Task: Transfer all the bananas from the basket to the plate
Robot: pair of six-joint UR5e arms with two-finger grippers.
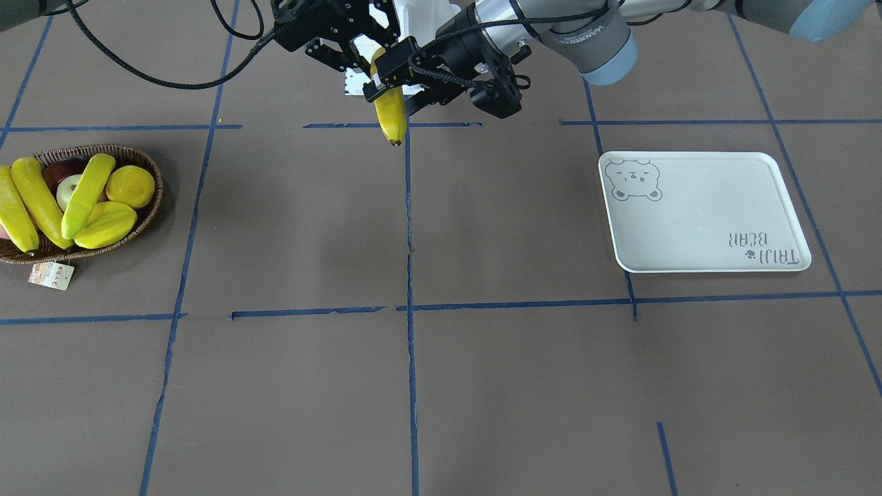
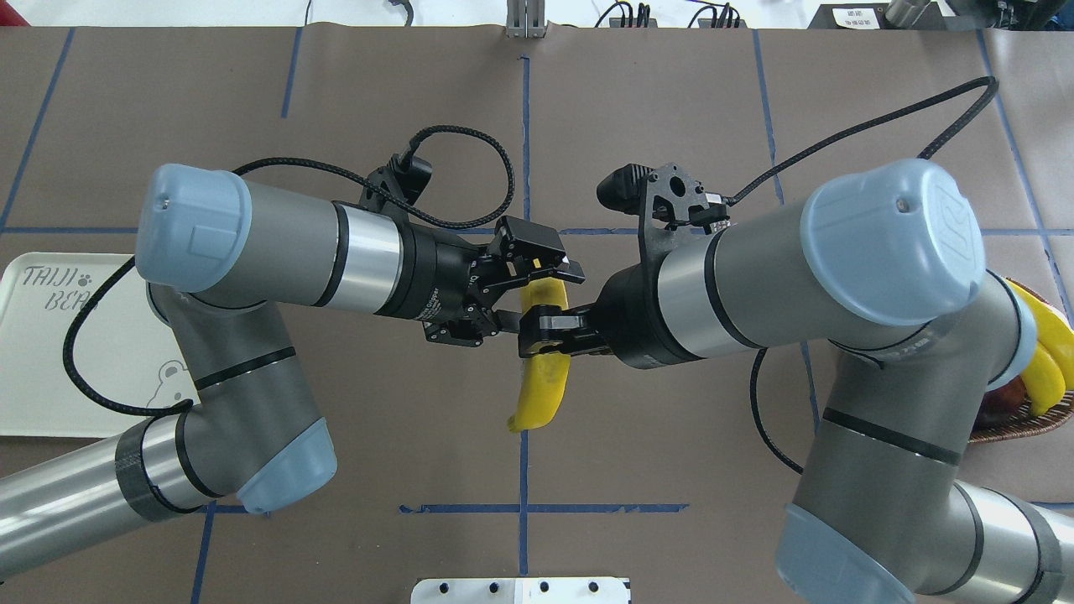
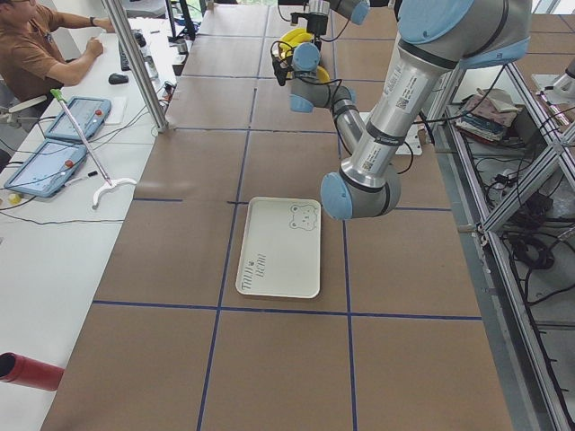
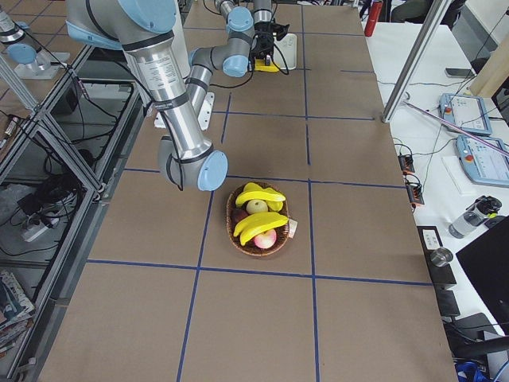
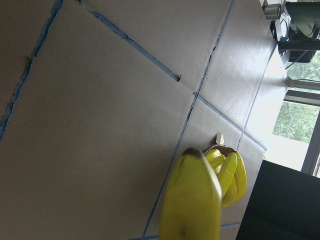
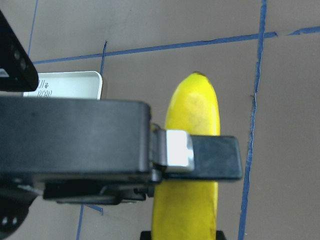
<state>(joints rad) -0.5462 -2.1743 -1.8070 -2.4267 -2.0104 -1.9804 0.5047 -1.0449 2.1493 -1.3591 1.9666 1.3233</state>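
The banana (image 1: 390,110) hangs tip-down above the middle of the tabletop (image 1: 275,393), well apart from the plate (image 1: 710,213). Your right claw (image 6: 182,233) is clamped on it. The left claw (image 2: 555,295) straddles it, but I cannot tell whether it grips. Confirm the left's hold before you release the right.

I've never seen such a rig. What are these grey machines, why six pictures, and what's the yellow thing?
Two grey jointed robot arms work at a brown blue-taped table. Six cameras film one moment: across the table, above, each table end, each wrist. The right gripper is clamped on a long yellow banana in mid-air; the left gripper sits around its middle, grip unclear. More bananas lie in the dark woven wicker basket; the pale rectangular bear-print tray is bare.
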